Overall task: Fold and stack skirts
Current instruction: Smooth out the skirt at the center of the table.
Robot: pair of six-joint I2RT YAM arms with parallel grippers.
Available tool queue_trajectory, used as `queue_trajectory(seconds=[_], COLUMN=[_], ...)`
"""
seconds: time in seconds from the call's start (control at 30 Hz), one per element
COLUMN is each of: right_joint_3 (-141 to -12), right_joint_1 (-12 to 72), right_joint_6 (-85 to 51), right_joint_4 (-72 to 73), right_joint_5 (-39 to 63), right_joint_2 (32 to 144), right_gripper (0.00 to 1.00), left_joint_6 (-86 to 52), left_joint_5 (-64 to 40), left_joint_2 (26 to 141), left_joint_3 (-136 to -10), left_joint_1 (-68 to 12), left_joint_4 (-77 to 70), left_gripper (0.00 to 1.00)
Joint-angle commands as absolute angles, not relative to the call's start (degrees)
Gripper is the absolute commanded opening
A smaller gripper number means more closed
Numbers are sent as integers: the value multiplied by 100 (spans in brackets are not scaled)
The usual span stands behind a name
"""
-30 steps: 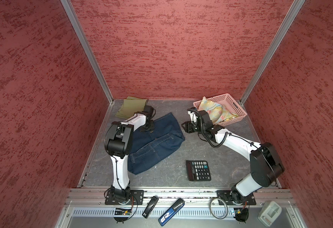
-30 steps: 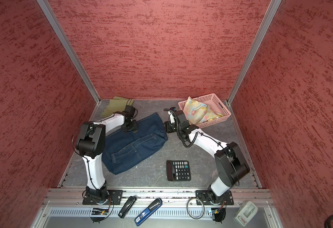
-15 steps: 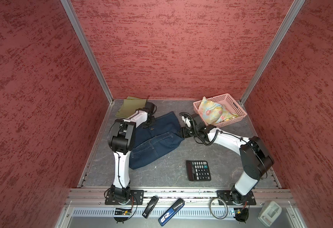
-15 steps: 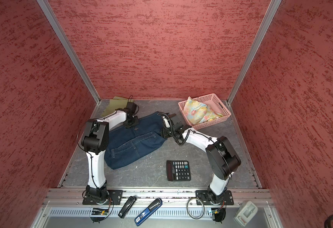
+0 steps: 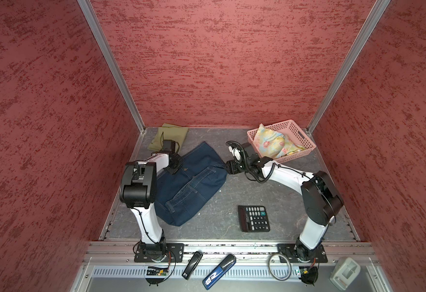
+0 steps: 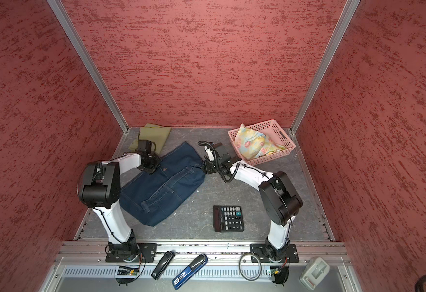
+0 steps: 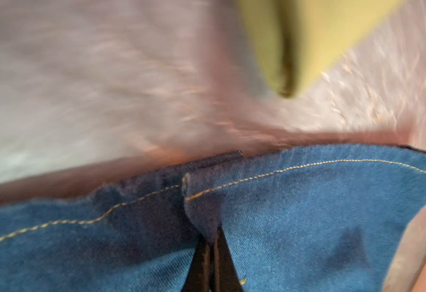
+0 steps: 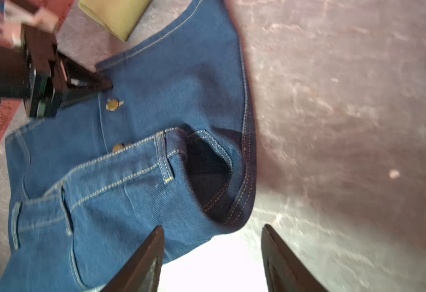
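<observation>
Right wrist view: my right gripper [image 8: 213, 227] has its fingers apart, and a corner of the denim skirt [image 8: 136, 156] lies between them — one finger over cloth, the other over table [image 8: 358, 126]. My left gripper [image 7: 210, 240] is pinched together on the hem. In both top views the denim runs slantwise from the far middle toward the near left — I flank its far end. The olive skirt [image 5: 175, 132] lies past my left gripper; the flowered one [image 5: 272, 145] sits in the basket [image 5: 298, 156].

Top views evenly lit, sharp; wrist views motion-blurred, overexposed glare patch between dark fingers.
</observation>
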State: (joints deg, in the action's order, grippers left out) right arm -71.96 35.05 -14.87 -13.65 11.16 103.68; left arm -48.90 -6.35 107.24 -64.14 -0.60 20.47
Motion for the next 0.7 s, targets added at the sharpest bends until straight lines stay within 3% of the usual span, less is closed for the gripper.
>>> queue_trajectory(seconds=[0.0, 0.27, 0.67], right_joint_3=[-7548, -7894, -8593], right_joint_1=[3696, 4123, 4422], right_joint_6=[-1383, -2222, -2611], right_joint_4=[-1501, -1644, -1964], right_joint_5=[1004, 128, -470], right_joint_2=[10486, 10788, 11327], right_gripper=[63, 64, 65], left_joint_6=[-6142, -7940, -8755], left_joint_5=[-674, -256, -79], left_joint_2=[10400, 9925, 10467], left_joint_3=[-5807, -4840, -5205], left_joint_1=[-184, -574, -544], left_joint_4=[1714, 784, 422], left_gripper=[0, 0, 0])
